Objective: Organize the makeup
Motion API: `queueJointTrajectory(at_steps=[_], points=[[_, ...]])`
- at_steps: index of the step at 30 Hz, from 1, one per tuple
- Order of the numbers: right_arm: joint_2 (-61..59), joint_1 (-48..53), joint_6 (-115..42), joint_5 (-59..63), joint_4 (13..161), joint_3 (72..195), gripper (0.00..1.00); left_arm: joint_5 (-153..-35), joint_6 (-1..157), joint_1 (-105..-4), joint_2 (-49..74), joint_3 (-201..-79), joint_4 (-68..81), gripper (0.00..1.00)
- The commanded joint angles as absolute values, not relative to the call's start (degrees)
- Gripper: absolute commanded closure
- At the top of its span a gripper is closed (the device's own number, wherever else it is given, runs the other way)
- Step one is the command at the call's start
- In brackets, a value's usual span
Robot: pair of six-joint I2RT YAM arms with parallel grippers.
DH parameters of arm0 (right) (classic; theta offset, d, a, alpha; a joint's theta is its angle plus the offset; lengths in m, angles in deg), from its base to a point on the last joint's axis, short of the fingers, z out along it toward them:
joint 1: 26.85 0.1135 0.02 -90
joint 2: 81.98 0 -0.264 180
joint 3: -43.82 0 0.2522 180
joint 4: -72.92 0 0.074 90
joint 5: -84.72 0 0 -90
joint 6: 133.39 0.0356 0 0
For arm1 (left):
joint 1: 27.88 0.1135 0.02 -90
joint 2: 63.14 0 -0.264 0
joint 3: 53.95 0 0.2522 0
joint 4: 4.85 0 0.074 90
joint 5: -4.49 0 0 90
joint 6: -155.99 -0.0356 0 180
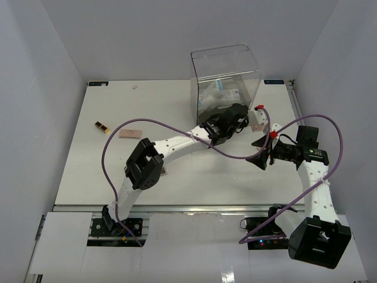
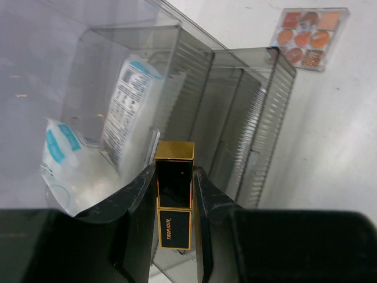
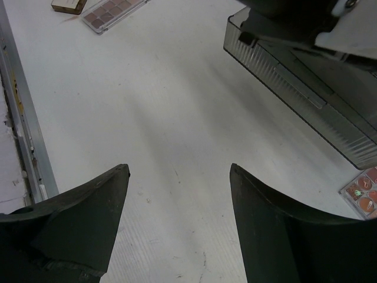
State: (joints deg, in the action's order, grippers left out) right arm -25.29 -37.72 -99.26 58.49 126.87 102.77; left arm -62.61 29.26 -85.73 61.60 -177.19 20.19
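Your left gripper (image 2: 175, 177) was clamped on the black-and-gold lipstick tube (image 2: 174, 197), fingers pressed on its two long sides, so it could go gold cap first into the ribbed clear acrylic drawer (image 2: 259, 118) standing open below. Two white-and-blue plastic sachets (image 2: 126, 106) already lay in the compartment beside it, which probably explains aiming at the neighbouring slot. Your right gripper (image 3: 178, 171) hung with fingers wide and empty over the white table (image 3: 147, 106), clear of the drawer. The multicoloured eyeshadow palette (image 2: 306, 36) lay on the table beyond the drawer. From overhead your left arm (image 1: 177, 144) hid the lipstick and most of the drawer; the brown eyeshadow palette (image 3: 112, 10) lay in full view on the table
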Motion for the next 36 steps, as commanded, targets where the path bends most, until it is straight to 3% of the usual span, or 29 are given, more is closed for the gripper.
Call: queueJointTrajectory(at_steps=[1, 8, 14, 20, 27, 33, 36], points=[[-26.11, -37.85, -100.08, 60.6, 126.61, 102.93, 0.25, -63.28, 26.11, -83.87, 64.34, -182.64, 18.27, 0.87], [-25.99, -38.27, -100.08, 60.92, 126.67, 102.84, 0.25, -64.41, 27.09, -82.09, 66.92, -183.09, 17.69, 0.77], [-26.0, -38.34, -100.08, 61.17, 126.69, 102.82, 0.24, -63.98, 27.77, -81.51, 68.06, -182.99, 17.69, 0.51], [-25.91, -38.54, -100.17, 61.35, 126.67, 102.67, 0.24, -66.45, 30.95, -81.59, 65.15, -181.78, 18.94, 0.34], [-25.91, -38.68, -100.43, 61.26, 126.96, 102.64, 0.24, -72.12, 40.78, -82.02, 54.39, -173.64, 20.16, 0.33], [-25.65, -38.8, -102.28, 62.31, 128.52, 102.93, 0.24, -78.31, 57.35, -79.38, 32.13, -150.41, 16.21, 0.34], [-24.94, -38.89, -103.25, 62.89, 129.63, 103.0, 0.24, -83.4, 64.79, -72.68, 21.95, -139.9, 14.19, 0.35]])
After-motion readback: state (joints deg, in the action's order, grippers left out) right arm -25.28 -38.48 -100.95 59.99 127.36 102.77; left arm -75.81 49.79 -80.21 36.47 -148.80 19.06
